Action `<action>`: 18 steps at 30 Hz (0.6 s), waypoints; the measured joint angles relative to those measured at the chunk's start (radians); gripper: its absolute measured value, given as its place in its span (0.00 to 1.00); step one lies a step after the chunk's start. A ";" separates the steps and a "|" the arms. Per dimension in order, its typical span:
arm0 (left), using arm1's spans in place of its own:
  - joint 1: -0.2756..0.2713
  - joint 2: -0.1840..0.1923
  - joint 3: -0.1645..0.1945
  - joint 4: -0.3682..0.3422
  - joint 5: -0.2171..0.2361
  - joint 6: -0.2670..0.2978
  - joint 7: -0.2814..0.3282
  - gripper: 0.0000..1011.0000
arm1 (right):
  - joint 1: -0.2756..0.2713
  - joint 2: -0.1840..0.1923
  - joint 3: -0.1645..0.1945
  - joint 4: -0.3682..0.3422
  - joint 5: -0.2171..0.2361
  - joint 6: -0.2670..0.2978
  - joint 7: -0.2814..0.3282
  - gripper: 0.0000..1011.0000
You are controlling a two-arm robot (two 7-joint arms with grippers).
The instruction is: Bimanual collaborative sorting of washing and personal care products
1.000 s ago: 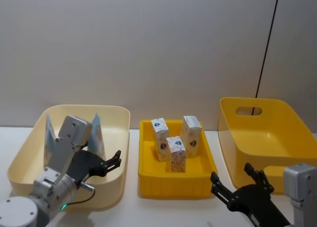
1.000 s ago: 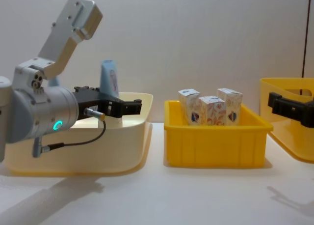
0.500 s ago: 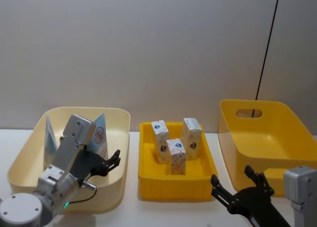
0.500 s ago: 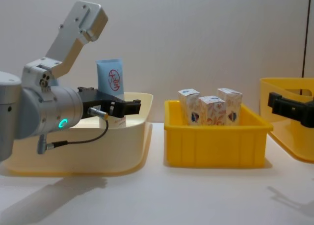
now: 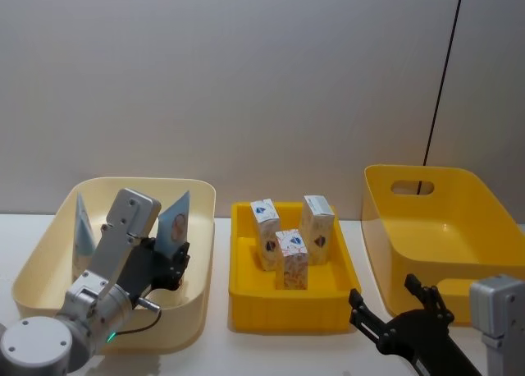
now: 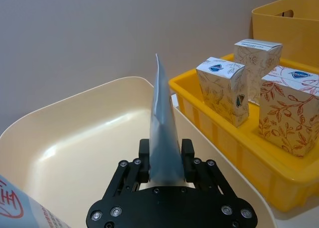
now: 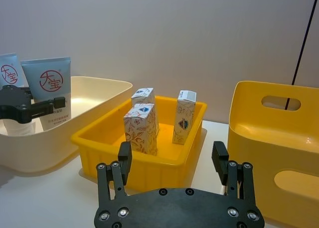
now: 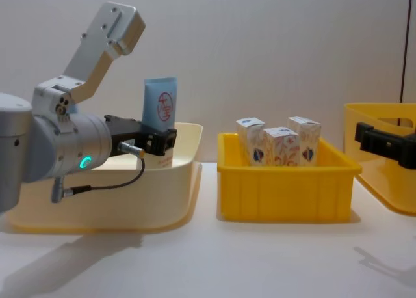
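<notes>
Scene: A cream bin [image 5: 203, 197], a yellow tray [image 5: 246, 300] and a large yellow bin [image 5: 459, 228] stand in a row on the table.
Left gripper: The left gripper [image 6: 167, 157] is inside the cream bin near its tray-side wall, jaws pinched on the flat faces of a pale blue tube [image 8: 160, 103].
Held tube: It stands upright, flat end up, gripped low on its body, with the red mark in sight above the bin's rim.
Other goods: A second tube [image 5: 82, 224] leans at the bin's far side; three cartons [image 5: 293, 257] stand in the tray.
Right gripper: The right gripper [image 7: 172, 154] waits low before the large yellow bin, jaws spread wide and empty.
Step in hand: Likely handling the tube in the cream bin, though whether it is being lifted out or set down cannot be told.
Doing it well: Hold the pinch firm but not crushing. Move the tube straight up or down, clear of the bin wall and the second tube.
</notes>
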 joint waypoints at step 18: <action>0.012 0.017 -0.010 -0.025 0.002 -0.016 -0.017 0.29 | 0.000 0.000 0.000 0.000 0.000 0.000 0.000 0.99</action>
